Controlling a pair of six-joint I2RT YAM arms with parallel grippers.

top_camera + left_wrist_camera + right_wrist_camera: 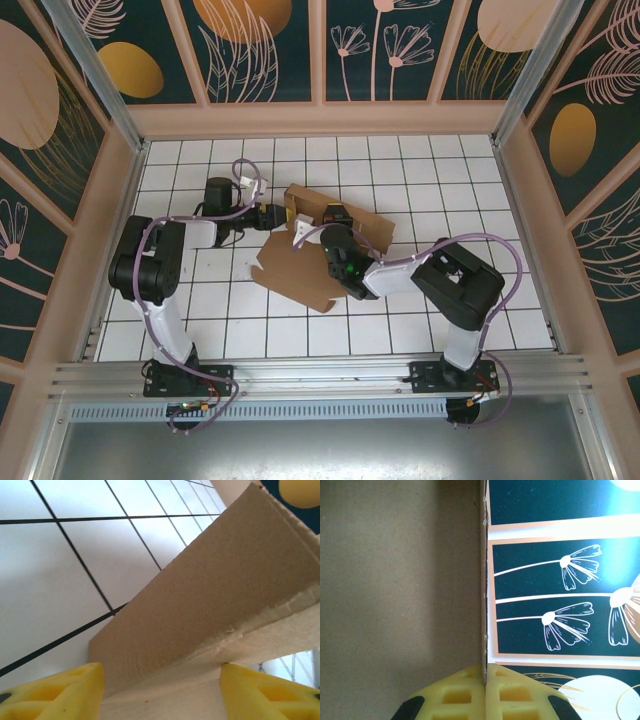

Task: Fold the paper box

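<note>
The paper box (300,270) is a brown cardboard sheet in the middle of the tiled floor, its near part flat and its far part (345,215) raised. My left gripper (280,215) reaches the raised left end from the left. In the left wrist view its yellow fingers (50,692) stand wide apart, with a folded cardboard panel (210,590) lying between them. My right gripper (335,240) is at the sheet's raised far part. In the right wrist view its pads (455,692) are pressed together on the thin edge of an upright cardboard panel (400,580).
White floor tiles (200,300) surround the sheet on all sides. Patterned walls (320,50) enclose the back and both sides. An aluminium rail (320,380) with both arm bases runs along the near edge.
</note>
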